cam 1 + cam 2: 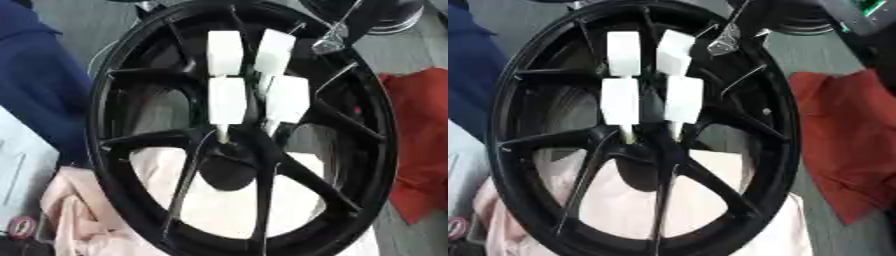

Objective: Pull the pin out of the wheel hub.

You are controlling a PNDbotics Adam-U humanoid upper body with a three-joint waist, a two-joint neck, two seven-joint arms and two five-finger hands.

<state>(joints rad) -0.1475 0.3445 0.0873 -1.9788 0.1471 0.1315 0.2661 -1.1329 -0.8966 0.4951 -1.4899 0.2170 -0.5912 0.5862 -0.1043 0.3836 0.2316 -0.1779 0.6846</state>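
A black spoked wheel fills both views, lying on cloth. Several white block-shaped pins stand close together just above its dark hub. The two lower pins end in thin cream stems that reach down to the hub. The two upper pins sit right behind them. My right hand shows only as a silver-and-black part over the wheel's upper right spokes, right of the pins and apart from them. Its arm comes in from the upper right corner. My left hand is out of sight.
A pale pink cloth lies under the wheel and spills out at the lower left. A red cloth lies to the right of the rim, and dark blue fabric to the left. Grey floor shows at the top.
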